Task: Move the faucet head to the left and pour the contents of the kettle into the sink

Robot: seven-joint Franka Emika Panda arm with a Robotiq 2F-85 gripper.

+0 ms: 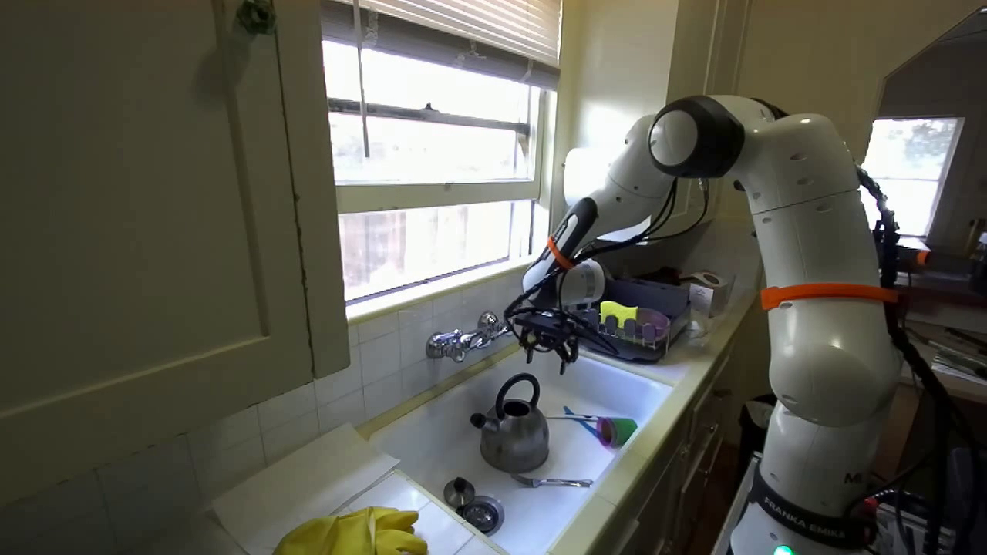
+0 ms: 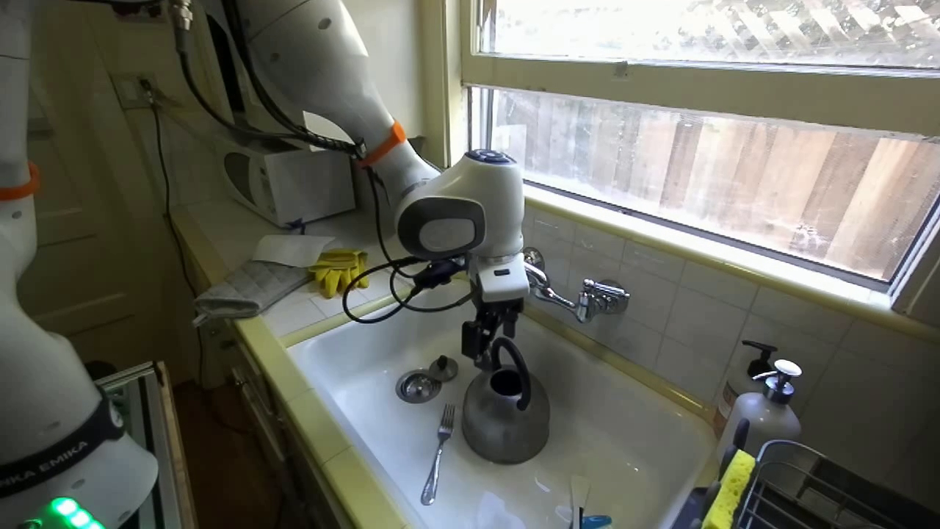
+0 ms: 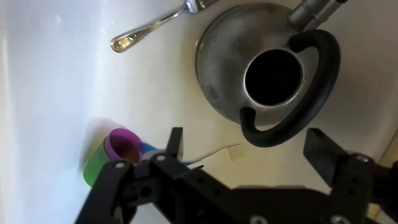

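- A white robot arm (image 1: 810,347) reached across a kitchen sink (image 2: 624,419), its pincer (image 3: 245,137) hanging overhead with fingers spread wide and nothing in their grip.
- The kettle (image 1: 515,429) stood upright on the sink floor, its mouth uncovered and dark; what it held could not be made out. A fork (image 2: 438,450) lay beside it, the drain (image 2: 418,387) near.
- On the tiled wall, the chrome faucet head (image 2: 585,301) sat near the pincer; which way it pointed was hard to tell, so its shift to the left stood unconfirmed.
- The step in hand looked like an approach, most likely to the kettle: in the wrist view, the near bend of its dark handle (image 3: 314,102) appeared between the fingers, though lower and untouched.
- The faucet head was also a possible target; if yet to be shifted, it called next for a sideways nudge, clear of the kettle.
- Otherwise, the pincer needed to ease over the handle, descend until its fingers stood on either side, and clamp firmly before lifting.
- Pouring, not yet begun, would ask for a slow tilt with the kettle's spout (image 3: 311,14) kept low over the sink.
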